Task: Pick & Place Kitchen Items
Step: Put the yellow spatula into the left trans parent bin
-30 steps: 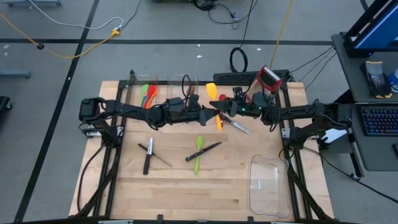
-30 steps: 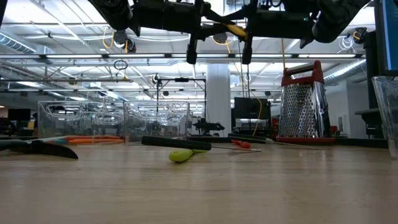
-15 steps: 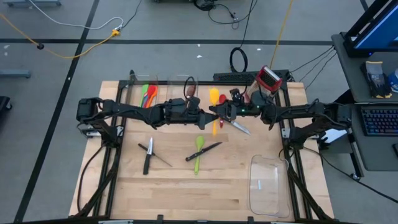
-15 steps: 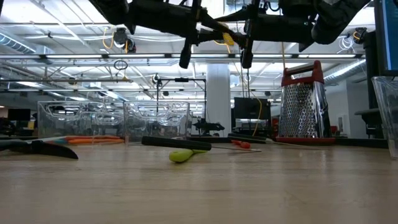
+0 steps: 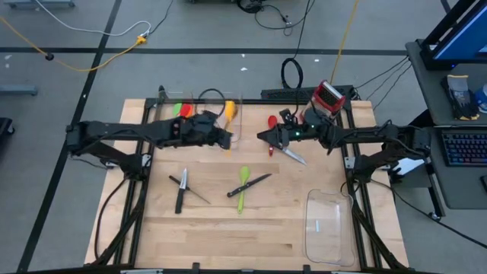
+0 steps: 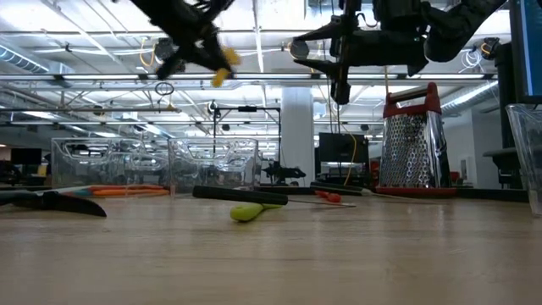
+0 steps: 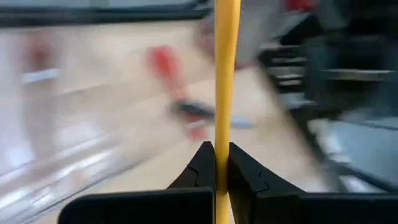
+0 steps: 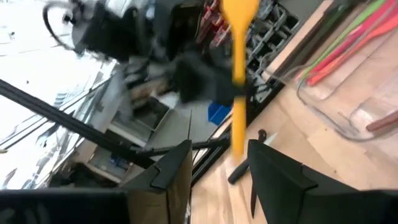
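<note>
My left gripper (image 5: 225, 138) is shut on a yellow spatula (image 5: 229, 114), held high above the table over the far clear bins (image 5: 222, 106). The spatula also shows in the right wrist view (image 8: 239, 37). My right gripper (image 5: 263, 137) hangs open at the table's middle, a short way right of the spatula, with nothing between its fingers (image 8: 177, 165). On the wood lie a red spoon (image 5: 272, 122), a steel knife (image 5: 294, 156), a green spoon (image 5: 243, 187), a black-handled knife (image 5: 256, 183) and more knives (image 5: 183, 187). My left gripper pinches the spatula's thin yellow handle (image 7: 226, 118) between its two fingers. The fingers come slanting down from the table's left and lie across the handle. The spatula is lifted clear of the table, with its broad head toward the far edge.
The far-left clear bin (image 5: 169, 114) holds red and green utensils (image 5: 181, 112). A red-and-silver box grater (image 5: 329, 96) stands at the far right. Another clear bin (image 5: 328, 222) sits near the front right corner. Bare wood lies at the front left.
My right gripper has let go of the yellow spatula, which both grippers held at the table's middle. My left gripper has carried it toward the table's left edge, over the far clear bins, still lifted clear.
</note>
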Robot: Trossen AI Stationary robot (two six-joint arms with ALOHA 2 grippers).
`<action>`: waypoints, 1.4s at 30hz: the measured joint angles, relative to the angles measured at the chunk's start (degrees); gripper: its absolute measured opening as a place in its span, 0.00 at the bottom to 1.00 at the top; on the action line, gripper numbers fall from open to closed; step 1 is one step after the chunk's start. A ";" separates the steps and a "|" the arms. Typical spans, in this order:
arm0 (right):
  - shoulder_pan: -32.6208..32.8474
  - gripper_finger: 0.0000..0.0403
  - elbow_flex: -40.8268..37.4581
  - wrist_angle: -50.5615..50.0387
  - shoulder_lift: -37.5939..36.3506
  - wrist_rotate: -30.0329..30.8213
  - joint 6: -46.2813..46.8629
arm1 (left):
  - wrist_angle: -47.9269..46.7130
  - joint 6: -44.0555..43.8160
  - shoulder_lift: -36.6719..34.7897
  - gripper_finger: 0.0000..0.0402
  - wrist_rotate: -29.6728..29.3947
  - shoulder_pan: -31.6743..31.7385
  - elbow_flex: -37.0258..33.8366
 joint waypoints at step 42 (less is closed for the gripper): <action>-6.95 0.35 0.00 -2.10 0.07 10.34 -15.02 | -38.26 32.44 7.01 0.01 0.09 40.18 -0.02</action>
